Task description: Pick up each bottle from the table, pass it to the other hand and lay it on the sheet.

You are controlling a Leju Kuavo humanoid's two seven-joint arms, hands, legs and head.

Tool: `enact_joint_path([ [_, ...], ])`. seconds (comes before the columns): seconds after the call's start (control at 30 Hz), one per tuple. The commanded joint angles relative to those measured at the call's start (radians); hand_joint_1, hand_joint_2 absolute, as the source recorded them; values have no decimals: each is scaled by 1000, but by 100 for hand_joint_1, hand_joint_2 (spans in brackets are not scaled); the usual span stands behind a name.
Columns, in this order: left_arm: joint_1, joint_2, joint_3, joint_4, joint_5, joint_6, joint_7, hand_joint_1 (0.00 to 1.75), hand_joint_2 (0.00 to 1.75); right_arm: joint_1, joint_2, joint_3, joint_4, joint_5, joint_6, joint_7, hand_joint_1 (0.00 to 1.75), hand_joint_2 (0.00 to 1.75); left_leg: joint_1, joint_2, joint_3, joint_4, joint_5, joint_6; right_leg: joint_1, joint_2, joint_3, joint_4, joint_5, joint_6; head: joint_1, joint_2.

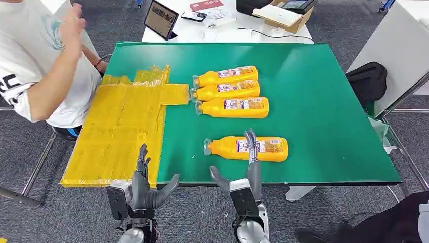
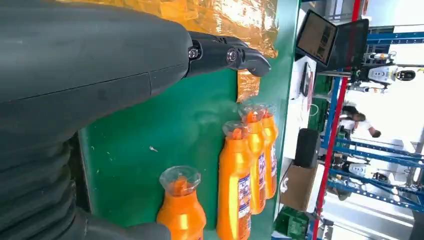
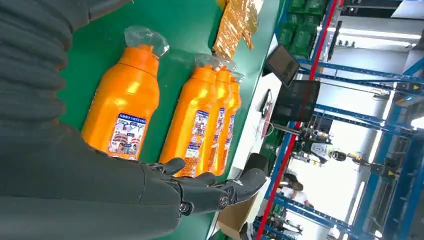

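Observation:
An orange bottle (image 1: 268, 148) (image 2: 181, 215) (image 3: 122, 100) lies on its side near the front edge of the green table (image 1: 324, 111), cap pointing left. My right hand (image 1: 248, 179) (image 3: 75, 175) is open at that edge; its straight fingers (image 1: 251, 144) reach over the bottle's middle and its thumb is spread wide. Three more orange bottles (image 1: 230, 92) (image 2: 250, 170) (image 3: 200, 120) lie side by side further back. The crinkled yellow sheet (image 1: 121, 126) (image 2: 220, 15) (image 3: 235, 25) covers the table's left part. My left hand (image 1: 144, 185) (image 2: 100, 65) is open at the sheet's front edge and holds nothing.
A person in a white shirt (image 1: 45, 66) sits at the table's left back corner with an arm raised. Behind the green table stands a white table with a tablet (image 1: 161, 20) and a cardboard box (image 1: 283, 15). A black bag (image 1: 367, 81) lies off the right side.

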Motion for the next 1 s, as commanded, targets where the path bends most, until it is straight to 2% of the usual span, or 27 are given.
enact_joint_path([
  [0.03,-28,6,5,61,5,3,2,0,175,-35,-28,-1,46,26,10,23,0,175,0,0,3,-1,-1,-1,0,0,3,-1,-1,-1,0,0],
  [0.1,-26,5,10,66,7,1,0,0,175,-58,-57,24,85,127,3,84,0,175,0,0,6,-1,-2,-1,1,0,6,-1,-2,-2,0,0],
  [0.13,-24,3,16,68,7,0,0,0,175,-67,-68,28,98,168,15,128,0,175,0,0,3,-1,0,0,0,0,2,-1,0,-1,0,0],
  [0.27,-16,-3,39,70,0,-1,-3,0,175,-105,-119,38,122,312,82,283,0,175,0,1,6,-1,-2,-1,0,1,6,-2,-1,-1,0,0],
  [0.37,-10,-8,61,66,-14,-9,-2,0,175,-140,-176,41,103,418,166,414,0,175,0,1,5,-1,-1,0,0,1,5,-2,-1,-1,0,0],
  [0.53,1,-20,89,59,-39,-25,6,0,175,-197,-250,19,60,506,292,564,0,175,0,1,6,0,-2,0,0,2,6,-1,-1,-1,0,0],
  [0.6,3,-22,93,58,-43,-27,7,0,175,-208,-259,18,69,515,315,578,0,175,0,0,2,0,0,0,0,1,2,-1,0,0,0,0],
  [0.7,6,-27,107,57,-52,-29,9,0,175,-249,-299,35,92,557,385,640,0,175,0,2,7,0,-3,-1,0,2,7,0,-2,-2,0,0],
  [0.77,7,-27,111,57,-55,-32,11,0,175,-265,-313,38,101,558,415,660,0,175,0,1,4,0,-2,0,0,1,5,0,-1,-1,0,0],
  [1.0,6,-33,118,71,-63,-46,18,0,175,-320,-343,60,143,565,465,685,0,175,0,3,6,0,-3,0,0,3,6,0,-2,-1,0,0],
])
